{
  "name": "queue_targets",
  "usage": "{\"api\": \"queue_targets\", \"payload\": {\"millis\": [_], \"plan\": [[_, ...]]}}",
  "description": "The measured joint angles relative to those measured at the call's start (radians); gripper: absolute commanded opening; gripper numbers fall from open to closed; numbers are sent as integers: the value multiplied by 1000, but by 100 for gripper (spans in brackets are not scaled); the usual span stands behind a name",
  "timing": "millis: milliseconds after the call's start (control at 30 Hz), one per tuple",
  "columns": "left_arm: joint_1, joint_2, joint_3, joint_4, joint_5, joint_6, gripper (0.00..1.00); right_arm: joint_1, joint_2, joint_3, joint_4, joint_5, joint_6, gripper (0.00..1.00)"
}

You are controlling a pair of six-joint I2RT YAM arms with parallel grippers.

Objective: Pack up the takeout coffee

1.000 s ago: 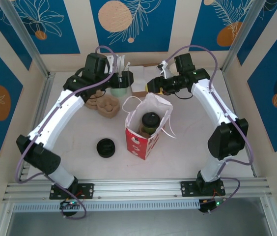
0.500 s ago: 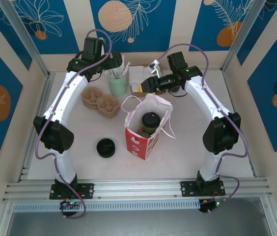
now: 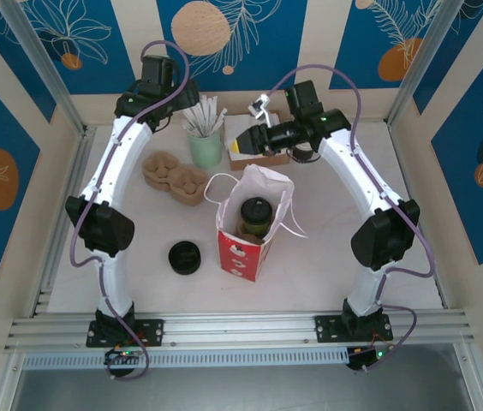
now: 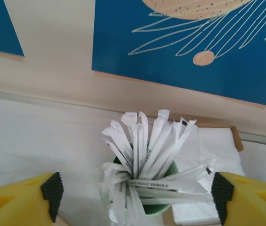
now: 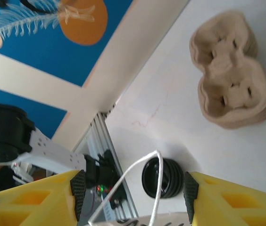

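The left arm had drawn back toward the far edge of the worktop over the past second, swinging toward the far-left corner, while the right one rose slightly. Meanwhile the red-and-white paper bag [image 3: 240, 250] had shifted slightly. The takeout coffee [image 3: 256, 214], a small paper cup with a round black plastic lid and greenish-dark side, stood upright inside that bag near the middle of the worktop, so the packing looked all but done.

The left gripper [image 4: 135, 188] hung with its yellow fingers spread wide and empty above a pale green cup [image 3: 205, 151] crammed with white paper-wrapped straws [image 4: 142, 141]. The right gripper [image 5: 132, 187] held its fingers partly apart. The bag's thin white cord handle [image 5: 158, 169] rose between them, and whether it was hooked on a finger could not be told.

If the cord was caught, further lift would likely drag the light bag over. That could spill the coffee toward the low stack of black plastic lids [image 3: 184, 257] or the moulded brown cardboard cup carriers [image 3: 175, 174]. A downward closing move on the left risked scattering the straws or toppling their cup.
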Motion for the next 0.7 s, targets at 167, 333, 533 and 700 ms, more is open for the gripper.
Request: {"api": "queue_targets", "payload": {"millis": [167,333,533,700], "plan": [[2,28,34,6,36,62,71,-34,0,136,13,47,87,58],[-2,34,31,8,133,123,67,-66,21,269,-27,88,170,58],[-18,46,29,7,247,165,63,-82,5,277,-76,134,233,58],[-27,89,31,-1,305,180,63,-82,-99,122,-82,216,288,58]]}}
